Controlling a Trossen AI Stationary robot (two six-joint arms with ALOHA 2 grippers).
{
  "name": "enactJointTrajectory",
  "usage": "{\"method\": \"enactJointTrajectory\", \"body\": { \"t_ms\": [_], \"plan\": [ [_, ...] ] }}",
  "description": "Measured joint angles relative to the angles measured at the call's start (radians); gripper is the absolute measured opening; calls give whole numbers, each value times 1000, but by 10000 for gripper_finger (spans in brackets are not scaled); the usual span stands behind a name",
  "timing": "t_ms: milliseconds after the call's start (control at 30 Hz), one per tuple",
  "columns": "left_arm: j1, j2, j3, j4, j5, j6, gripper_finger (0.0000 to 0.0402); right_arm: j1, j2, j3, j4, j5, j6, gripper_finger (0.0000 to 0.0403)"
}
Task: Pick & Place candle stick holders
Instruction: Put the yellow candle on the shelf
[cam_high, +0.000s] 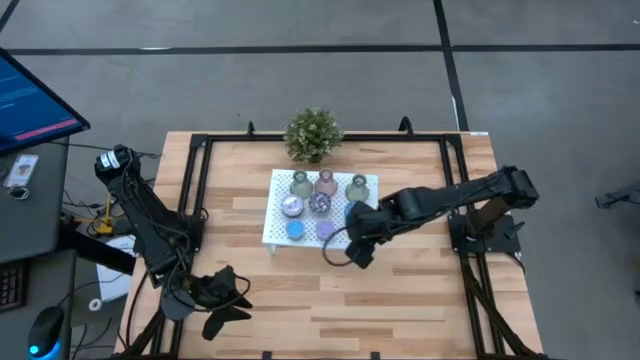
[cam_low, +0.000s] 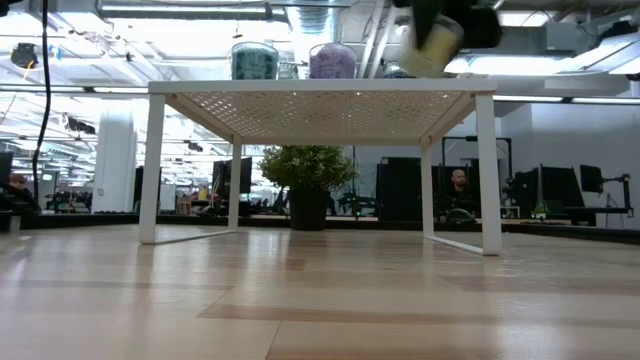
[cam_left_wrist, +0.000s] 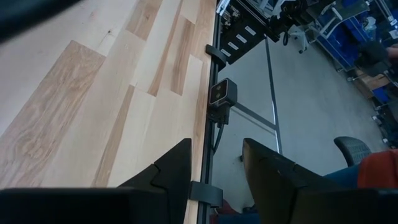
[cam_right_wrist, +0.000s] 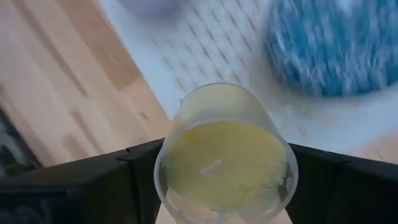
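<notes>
Two arms share the wooden table (cam_high: 400, 300), and the white perforated tray (cam_high: 277, 232) stands on legs at its middle, with a potted plant (cam_high: 312, 133) just behind it. Eight holders show on the tray in the high view: three vase shapes (cam_high: 326, 182) along the far row, speckled pucks (cam_high: 292, 206) in the middle row, and a blue puck (cam_high: 296, 230) and a lilac puck (cam_high: 324, 230) at the near edge. The right gripper (cam_right_wrist: 224, 180) hangs over the tray's near right corner, its fingers clamped on a yellow holder (cam_right_wrist: 224, 158), a clear cup of yellow wax that the low view shows held above the tray top. The step in hand is judged to be the placing of this holder: the wrist view looks down on perforated tray surface beside a blue speckled puck (cam_right_wrist: 336, 43). The next move calls for a straight descent onto a free patch of the tray, clear of the neighbouring pucks, then a release. The left gripper (cam_left_wrist: 214, 168) waits at the table's near left corner, its fingers standing apart on nothing. Pale and darker planks make up the table, framed by black rails. Beyond lies an open workshop with desks, monitors, and a seated person (cam_low: 457, 185).
</notes>
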Motion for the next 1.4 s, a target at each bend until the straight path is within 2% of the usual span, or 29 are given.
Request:
{"method": "enactJointTrajectory", "body": {
  "t_ms": [600, 900, 1400],
  "plan": [
    [0, 0, 0, 0, 4, 0, 143, -18, 28, 30, -15, -19, -3, 235],
    [0, 0, 0, 0, 4, 0, 143, -19, 29, 30, -16, -19, -8, 260],
    [0, 0, 0, 0, 4, -1, 143, -19, 19, 30, -22, -23, -21, 262]
  ]
}}
